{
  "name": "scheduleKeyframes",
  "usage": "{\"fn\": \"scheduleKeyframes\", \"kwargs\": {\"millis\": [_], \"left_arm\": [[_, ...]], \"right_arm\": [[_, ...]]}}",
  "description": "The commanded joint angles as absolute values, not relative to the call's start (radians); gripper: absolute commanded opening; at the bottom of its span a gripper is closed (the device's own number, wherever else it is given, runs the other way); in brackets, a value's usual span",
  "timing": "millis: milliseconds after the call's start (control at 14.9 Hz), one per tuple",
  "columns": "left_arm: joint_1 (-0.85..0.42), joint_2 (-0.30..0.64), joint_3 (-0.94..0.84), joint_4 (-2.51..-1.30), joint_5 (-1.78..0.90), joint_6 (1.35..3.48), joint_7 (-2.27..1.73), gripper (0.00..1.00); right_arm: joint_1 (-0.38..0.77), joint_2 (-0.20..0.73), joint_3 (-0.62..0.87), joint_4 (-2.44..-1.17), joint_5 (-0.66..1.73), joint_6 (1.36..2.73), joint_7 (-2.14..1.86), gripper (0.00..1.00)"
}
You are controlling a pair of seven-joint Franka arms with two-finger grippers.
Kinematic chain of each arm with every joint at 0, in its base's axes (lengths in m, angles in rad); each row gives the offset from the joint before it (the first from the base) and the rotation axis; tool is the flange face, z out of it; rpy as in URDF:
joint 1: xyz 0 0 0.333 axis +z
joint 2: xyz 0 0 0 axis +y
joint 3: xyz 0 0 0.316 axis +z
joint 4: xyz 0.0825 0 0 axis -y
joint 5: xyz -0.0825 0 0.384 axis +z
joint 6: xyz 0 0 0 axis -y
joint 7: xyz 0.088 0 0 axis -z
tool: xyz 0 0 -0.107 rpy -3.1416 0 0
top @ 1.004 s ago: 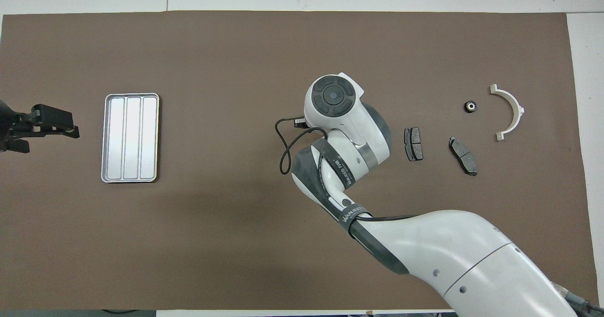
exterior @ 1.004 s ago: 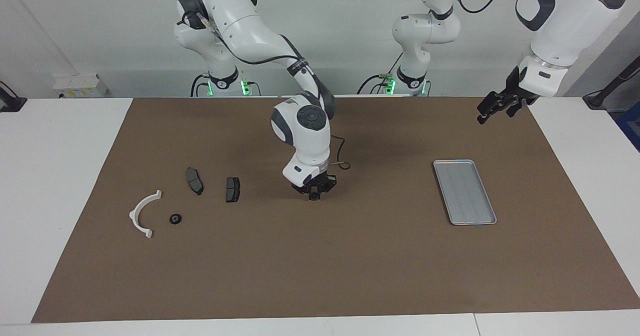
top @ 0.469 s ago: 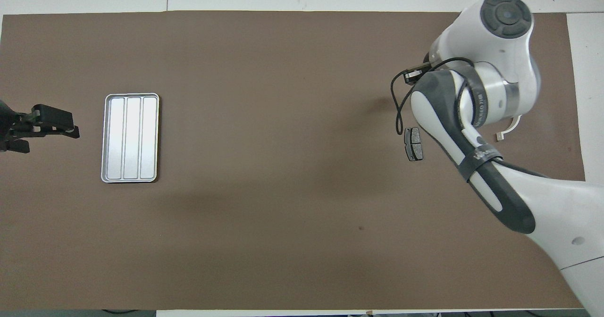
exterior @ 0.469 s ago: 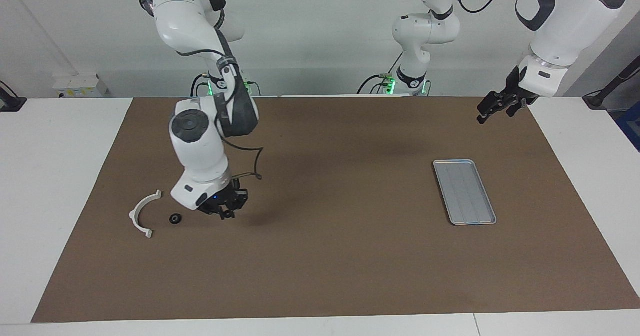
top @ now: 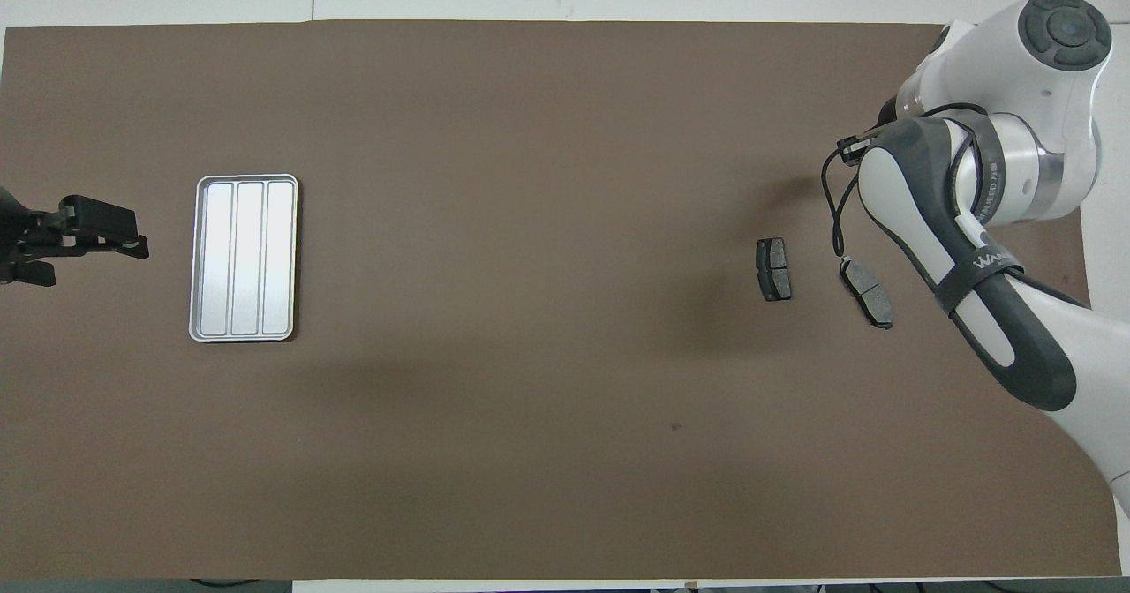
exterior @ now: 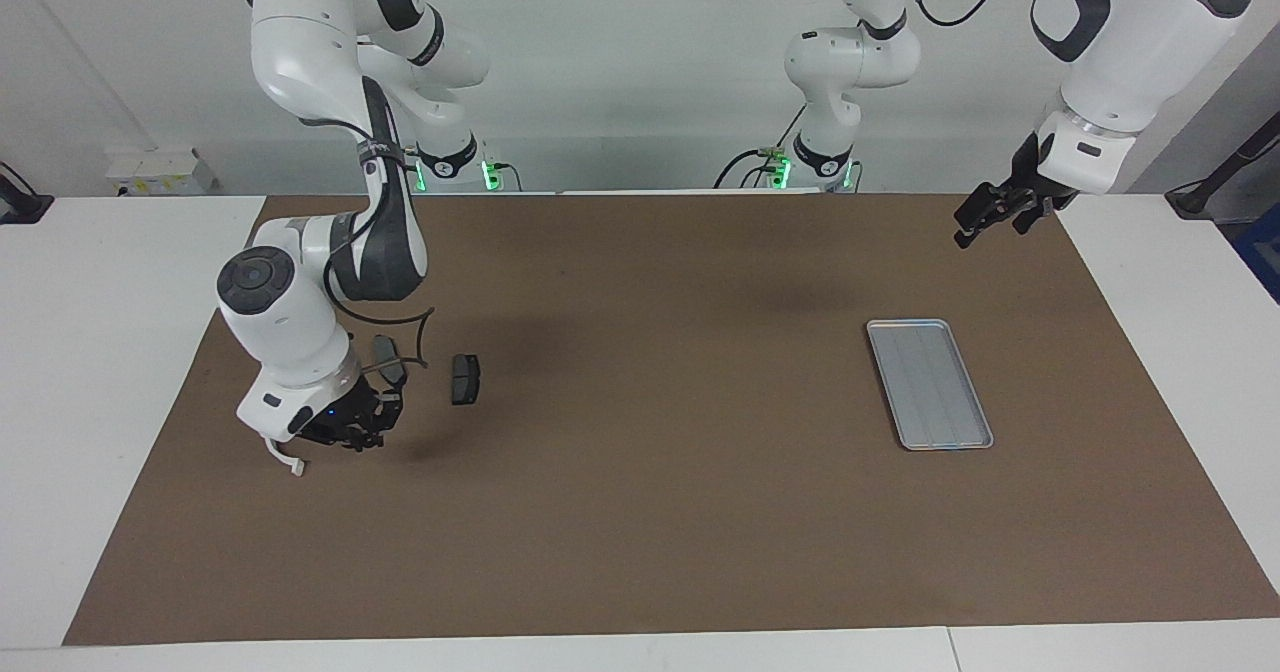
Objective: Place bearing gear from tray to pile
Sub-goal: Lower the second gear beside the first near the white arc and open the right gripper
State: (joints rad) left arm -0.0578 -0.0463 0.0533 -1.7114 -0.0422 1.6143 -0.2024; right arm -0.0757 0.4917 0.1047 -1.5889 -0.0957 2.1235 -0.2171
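We see a brown mat [exterior: 650, 512] over a white table [exterior: 100, 372], pale wall at the robots' end. The bearing gear does not show in either view; the right arm's wrist and hand cover the spot in the pile, so we cannot say where it lies. The right gripper [exterior: 358, 434] is low over the pile at the right arm's end of the mat, and we cannot tell how its fingers stand or whether they hold anything. Only a tip of the white half-ring bracket [exterior: 290, 464] pokes out under that hand. One dark brake pad [exterior: 465, 379] lies clear on the mat toward the middle of the table; the second brake pad [top: 867, 291] is beside it, partly hidden by the arm's cable in the facing view. The tray [exterior: 929, 383] sits well apart, toward the left arm's end, with nothing in it. The left gripper [exterior: 985, 214] waits raised over the mat's edge by that end, fingers wide open.
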Motion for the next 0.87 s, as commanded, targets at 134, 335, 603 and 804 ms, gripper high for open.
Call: {"fn": "scheduleKeyframes", "kwargs": {"millis": [134,335,603,804], "left_arm": [[-0.052,-0.063,0.049,-1.723,-0.038,1.611,-0.198,1.0],[-0.052,-0.063,0.049,-1.723,-0.038,1.611,-0.198,1.0],[-0.054,-0.063,0.049,-1.723,-0.038,1.611,-0.198,1.0],[-0.052,-0.063,0.049,-1.723,-0.038,1.611,-0.198,1.0]], "right_arm": [[-0.086,0.463,0.12,-1.721,-0.072,2.233,-0.241,0.0],[-0.087,0.45,0.12,-1.764,-0.072,2.246,-0.245,0.0],[-0.095,0.422,0.12,-1.831,-0.072,2.246,-0.268,0.0],[-0.11,0.413,0.12,-1.858,-0.072,2.246,-0.291,0.0]]}}
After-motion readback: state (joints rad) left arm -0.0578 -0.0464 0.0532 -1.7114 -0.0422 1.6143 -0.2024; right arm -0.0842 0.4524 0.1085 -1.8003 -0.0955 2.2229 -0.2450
